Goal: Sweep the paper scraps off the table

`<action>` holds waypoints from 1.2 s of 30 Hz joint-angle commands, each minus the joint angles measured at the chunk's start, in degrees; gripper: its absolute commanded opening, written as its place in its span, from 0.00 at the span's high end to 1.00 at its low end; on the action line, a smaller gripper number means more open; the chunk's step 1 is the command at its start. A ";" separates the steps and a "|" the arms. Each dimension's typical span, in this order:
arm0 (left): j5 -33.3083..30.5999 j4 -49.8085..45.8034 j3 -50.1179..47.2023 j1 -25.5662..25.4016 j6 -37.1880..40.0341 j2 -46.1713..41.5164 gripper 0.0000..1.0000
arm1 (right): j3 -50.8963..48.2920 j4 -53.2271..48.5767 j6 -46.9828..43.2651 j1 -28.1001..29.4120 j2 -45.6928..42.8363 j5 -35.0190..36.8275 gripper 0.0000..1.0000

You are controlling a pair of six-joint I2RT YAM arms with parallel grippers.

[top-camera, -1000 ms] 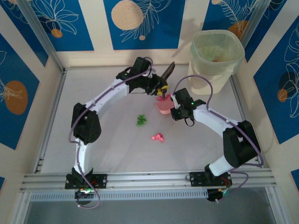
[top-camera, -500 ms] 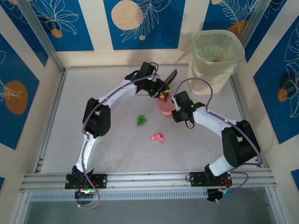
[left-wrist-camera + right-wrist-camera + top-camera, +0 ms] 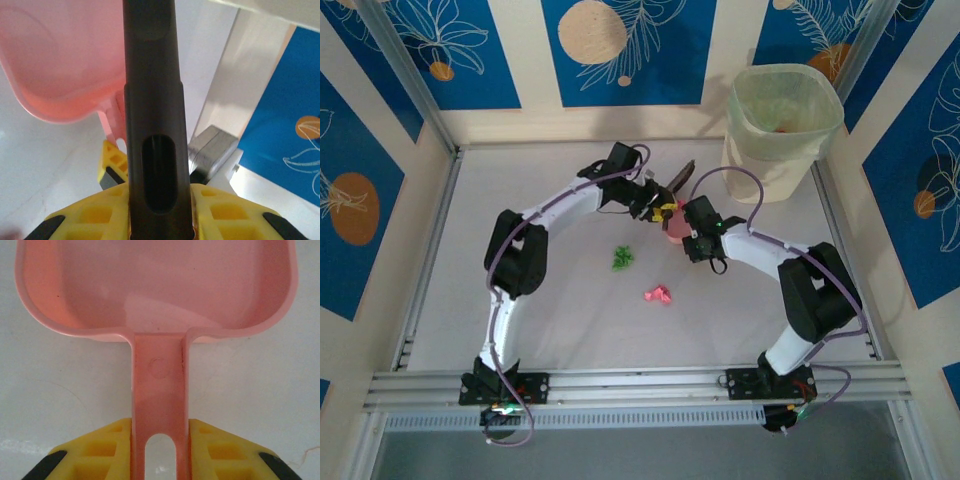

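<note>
Nearest the arm bases, a crumpled pink paper scrap (image 3: 659, 294) and, just beyond it, a crumpled green paper scrap (image 3: 623, 258) lie unswept on the flat white counter (image 3: 580, 330). I judge these two to be the work left. Farther back, apart from both, the right gripper (image 3: 160, 450) grasps the handle of the pink plastic dustpan (image 3: 155, 285). The left gripper (image 3: 159, 212) is clenched on the black brush handle (image 3: 150, 100). The translucent bin (image 3: 782, 125) stands far right.
</note>
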 commanded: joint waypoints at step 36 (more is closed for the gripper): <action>6.35 8.14 -14.23 2.58 5.43 -21.28 1.00 | -12.03 13.34 -6.22 2.93 -15.10 3.50 1.00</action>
